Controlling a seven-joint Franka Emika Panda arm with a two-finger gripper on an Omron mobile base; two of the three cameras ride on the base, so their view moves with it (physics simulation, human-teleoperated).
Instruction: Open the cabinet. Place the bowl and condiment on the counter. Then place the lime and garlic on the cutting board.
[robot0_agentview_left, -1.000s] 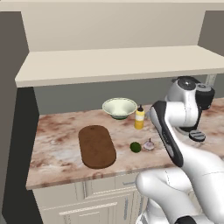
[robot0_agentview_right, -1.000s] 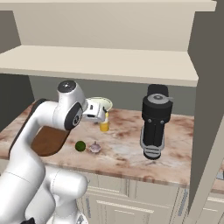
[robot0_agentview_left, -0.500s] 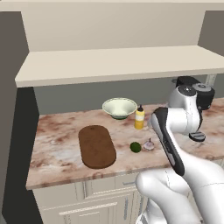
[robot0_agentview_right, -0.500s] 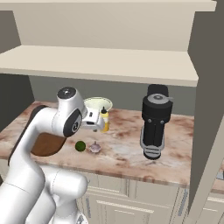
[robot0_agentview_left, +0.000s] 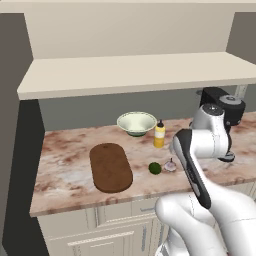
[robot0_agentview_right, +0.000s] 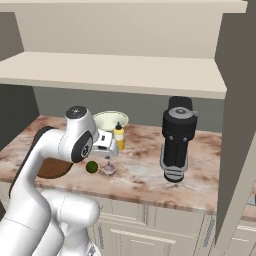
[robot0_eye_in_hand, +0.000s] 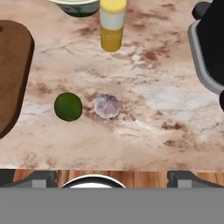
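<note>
My claw (robot0_agentview_right: 107, 145) is wide open and holds nothing. It hangs up over the table (robot0_agentview_left: 70, 172), above the lime (robot0_eye_in_hand: 68, 106) and the garlic (robot0_eye_in_hand: 107, 106). Those two sit just beside each other on the table, not touching. The cutting board (robot0_agentview_left: 110, 167) lies near the lime and has nothing on it. The bowl (robot0_agentview_left: 136, 122) and the yellow condiment (robot0_agentview_left: 159, 134) stand next to each other at the back. A black machine (robot0_agentview_right: 176, 138) stands well apart.
</note>
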